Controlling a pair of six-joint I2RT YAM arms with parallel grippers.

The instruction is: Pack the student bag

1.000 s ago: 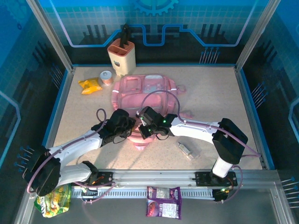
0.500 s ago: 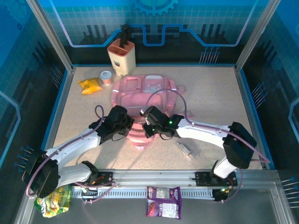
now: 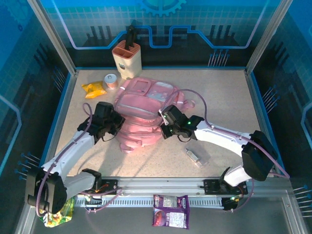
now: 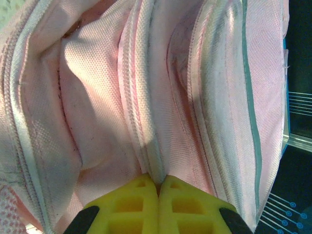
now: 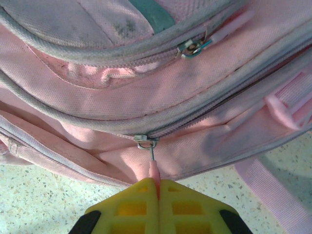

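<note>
The student bag [image 3: 146, 105] lies centred on the surface [image 3: 219, 97]; left claw [image 4: 158, 184] clenched on a fabric fold [image 4: 146, 141], right claw [image 5: 157, 184] pinching its zip pull [image 5: 154, 169], best drawn steadily along the track, fabric kept taut

knife block [image 3: 126, 59] at counter [image 3: 229, 102] back | yellow packet [image 3: 94, 88] beside small pink tub [image 3: 111, 81] | clear item [image 3: 194, 157] near front | purple packet [image 3: 170, 210] on front rail

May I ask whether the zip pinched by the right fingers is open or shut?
Seemingly partly open: a dark slit runs right of the slider; left of it the trim looks joined.
</note>
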